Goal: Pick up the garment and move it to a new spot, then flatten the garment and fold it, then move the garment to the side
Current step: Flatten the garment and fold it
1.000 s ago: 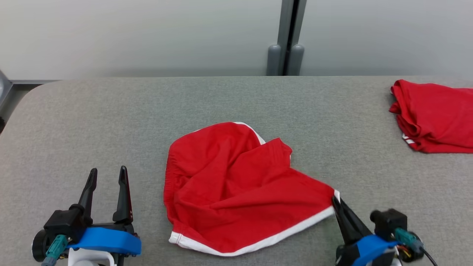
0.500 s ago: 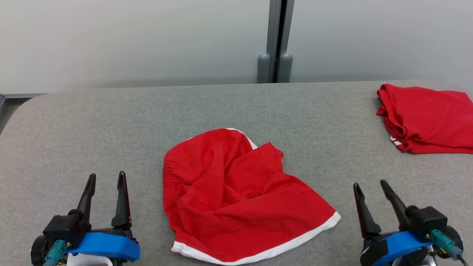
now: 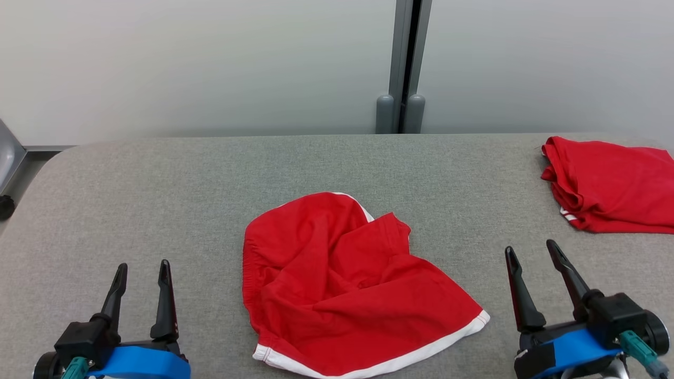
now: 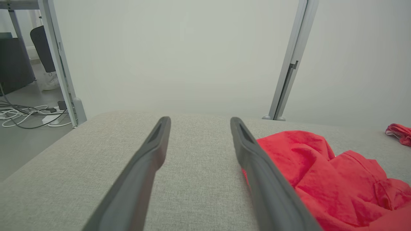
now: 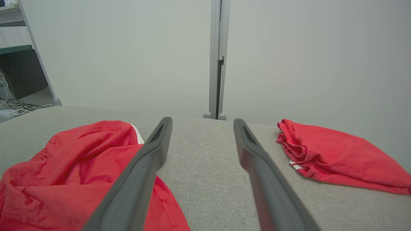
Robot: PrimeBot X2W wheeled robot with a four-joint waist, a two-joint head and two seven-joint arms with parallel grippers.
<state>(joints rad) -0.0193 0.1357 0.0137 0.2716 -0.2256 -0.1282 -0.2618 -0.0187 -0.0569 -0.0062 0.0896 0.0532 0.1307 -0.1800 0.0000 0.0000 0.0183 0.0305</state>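
Grey table (image 3: 158,184), red garment (image 3: 342,284) centre; left end effector (image 3: 143,264), right end effector (image 3: 529,246) spread wide, empty.

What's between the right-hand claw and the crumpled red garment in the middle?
Nothing: bare grey tabletop separates the right gripper from the crumpled garment, clearest in the head view.

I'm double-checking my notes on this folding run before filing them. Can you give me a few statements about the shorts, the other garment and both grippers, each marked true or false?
The red shorts lie crumpled on the grey table. True.
The right gripper is shut on the shorts. False: it is open, beside them, holding nothing.
The left gripper is open and empty. True.
The second red garment lies at the table's left end. False: it lies at the far right.
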